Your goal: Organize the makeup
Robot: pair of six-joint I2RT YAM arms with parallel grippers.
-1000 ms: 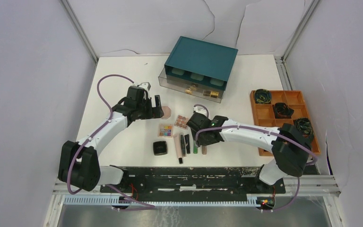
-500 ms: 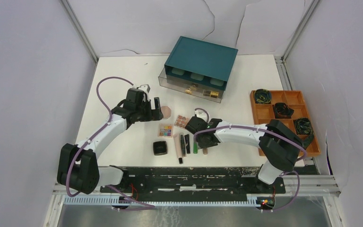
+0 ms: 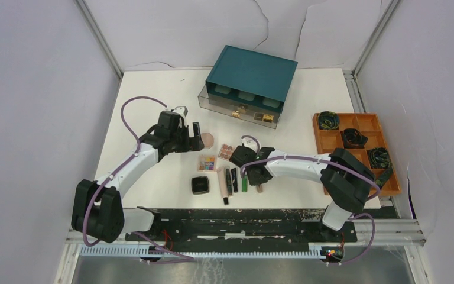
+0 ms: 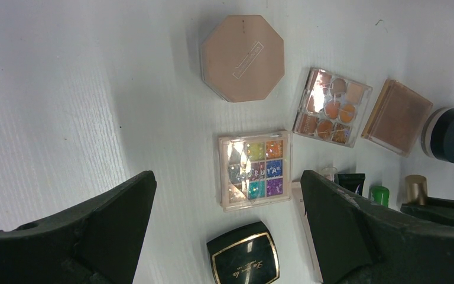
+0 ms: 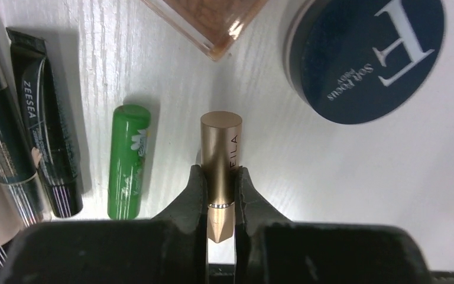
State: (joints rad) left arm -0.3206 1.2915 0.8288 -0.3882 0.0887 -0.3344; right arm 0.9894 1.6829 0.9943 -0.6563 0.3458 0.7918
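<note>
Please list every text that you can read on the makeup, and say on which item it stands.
"ZEESEA": black tube.
"EILA", perhaps cut off: gold lipstick.
"E" and "Soft Focus": dark blue round compact.
Too small or blurred to read: print on the pink octagonal compact, black square compact, colourful palette, green tube.

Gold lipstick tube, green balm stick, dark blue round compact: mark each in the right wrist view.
Gold lipstick tube (image 5: 220, 148): right wrist view, upper barrel.
Green balm stick (image 5: 127, 161): right wrist view, mid-body.
Dark blue round compact (image 5: 366, 54): right wrist view, lid centre.
</note>
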